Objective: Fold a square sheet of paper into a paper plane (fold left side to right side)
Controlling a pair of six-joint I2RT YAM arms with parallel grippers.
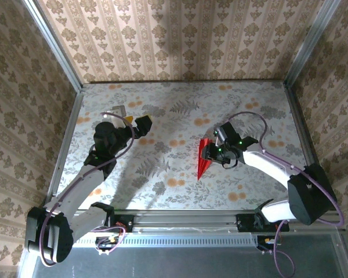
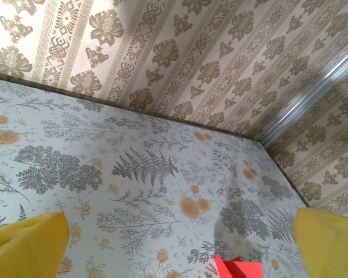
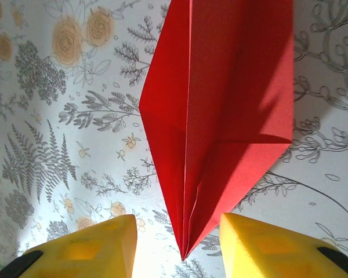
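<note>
Paper plane (image 3: 220,104): folded dart, flat on bench (image 3: 58,145).
Right fingers (image 3: 267,243): parted astride its tip, gripping nothing.
Left fingers (image 2: 29,240): spread wide, empty, keeping clear.

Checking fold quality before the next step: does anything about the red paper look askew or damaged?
The paper plane looks lopsided in the right wrist view: one flap spreads much wider than the other. No tears show.

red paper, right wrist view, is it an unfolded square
No, the bright red paper plane is folded into a pointed dart with creases.

Left pincer (image 2: 177,246) spread wide, right pincer (image 3: 177,246) only partly spread.
</note>
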